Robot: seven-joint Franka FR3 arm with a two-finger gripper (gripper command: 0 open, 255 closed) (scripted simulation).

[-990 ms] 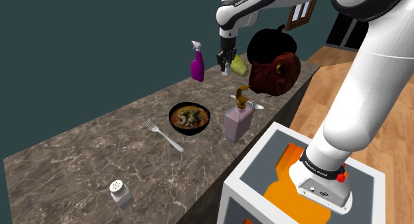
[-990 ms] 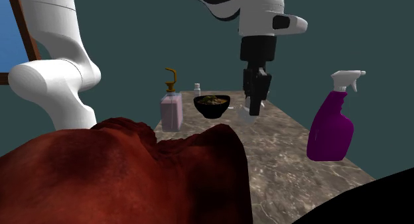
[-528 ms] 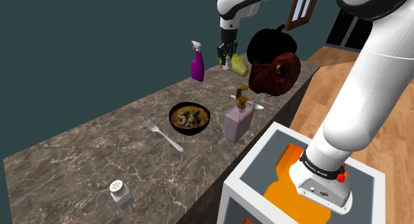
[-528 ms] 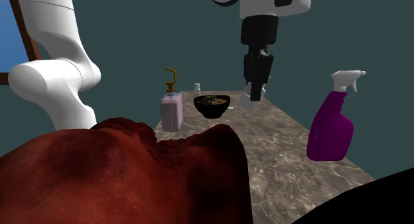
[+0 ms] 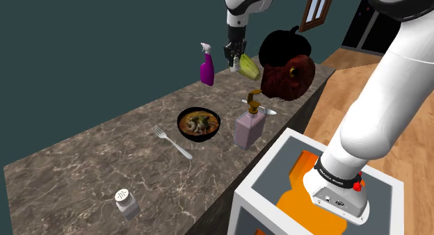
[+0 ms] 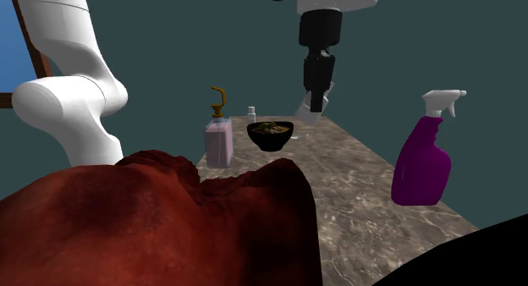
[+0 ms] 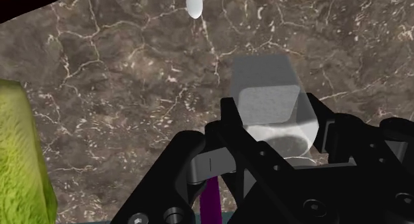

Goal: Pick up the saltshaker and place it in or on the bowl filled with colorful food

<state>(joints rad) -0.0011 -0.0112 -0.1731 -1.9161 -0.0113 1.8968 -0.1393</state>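
My black gripper (image 7: 278,133) is shut on a clear glass saltshaker (image 7: 269,110) with a perforated top, clasped between both fingers. In the second exterior view the gripper (image 6: 317,96) hangs high above the marble counter (image 6: 364,200), with the pale shaker (image 6: 310,107) at its tip, right of and above the black bowl of colourful food (image 6: 270,134). From the shoulder camera the gripper (image 5: 230,60) is raised near the counter's far end, well beyond the bowl (image 5: 199,124).
A purple spray bottle (image 5: 207,67), a yellow-green leafy thing (image 5: 249,65) and a big dark red object (image 5: 286,63) crowd the far end. A pink soap dispenser (image 5: 249,126) and a fork (image 5: 172,142) flank the bowl. Another shaker (image 5: 126,202) stands near the counter's close end.
The gripper has risen with the shaker still in it and drifted slightly toward the shoulder view's left. Everything on the counter has stayed put.
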